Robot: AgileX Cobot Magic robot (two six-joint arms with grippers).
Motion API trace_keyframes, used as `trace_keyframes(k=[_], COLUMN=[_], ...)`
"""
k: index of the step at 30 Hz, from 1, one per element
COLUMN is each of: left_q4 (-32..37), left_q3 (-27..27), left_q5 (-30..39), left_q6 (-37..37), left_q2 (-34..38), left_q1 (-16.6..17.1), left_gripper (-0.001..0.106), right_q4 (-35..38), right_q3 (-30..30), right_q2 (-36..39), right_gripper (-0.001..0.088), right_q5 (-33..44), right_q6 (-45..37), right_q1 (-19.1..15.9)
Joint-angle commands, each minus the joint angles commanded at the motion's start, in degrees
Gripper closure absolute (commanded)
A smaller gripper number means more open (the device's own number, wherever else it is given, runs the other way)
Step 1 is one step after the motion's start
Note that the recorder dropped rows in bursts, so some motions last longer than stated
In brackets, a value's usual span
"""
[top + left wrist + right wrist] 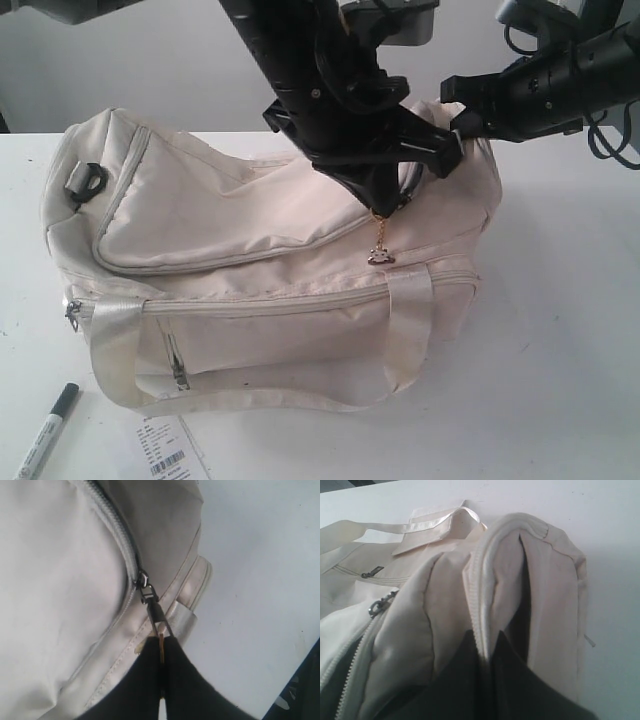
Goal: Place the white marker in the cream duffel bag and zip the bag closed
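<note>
Both pairs of jaws are pressed together. The left gripper (161,644) pinches the zipper pull (156,615), and the right gripper (487,649) pinches a fold of cloth and zipper edge at the bag's end.

The marker (42,438) is not in the bag yet. It lies bare on the table (560,350) at about 7 o'clock from the bag (250,250), well apart from both grippers, with its dark cap pointing toward 1 o'clock. We judge it light, stiff and smooth, and its round barrel is likely to roll if nudged. The best hold looks to be across the middle of the white barrel, with the jaws square to it.

A barcode label (168,455) lies flat at about 6 o'clock from the bag, near the marker but not touching it. We must not mistake it for the marker.

The bag is soft and slumps under its own weight. The left gripper sits at about 1 o'clock on its top, with a small gold charm (380,255) hanging just below. The right gripper holds the end at about 2 o'clock. In the right wrist view a dark gap shows between the zipper teeth, so we judge the mouth at least partly open. The cloth will need holding taut for the zipper to run.
</note>
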Motion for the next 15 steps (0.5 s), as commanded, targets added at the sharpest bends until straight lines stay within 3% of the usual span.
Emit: trace_keyframes(k=[15], left_q4=[3.2], left_q3=[0.0], left_q5=[3.0], left_q6=[0.0], left_q2=[0.0], left_q1=[0.0], left_gripper=[0.105], right_q4=[0.0], right_q3=[0.0], right_q2=[0.0], right_gripper=[0.0868], right_q5=[0.0], right_q6=[0.0], right_q1=[0.0])
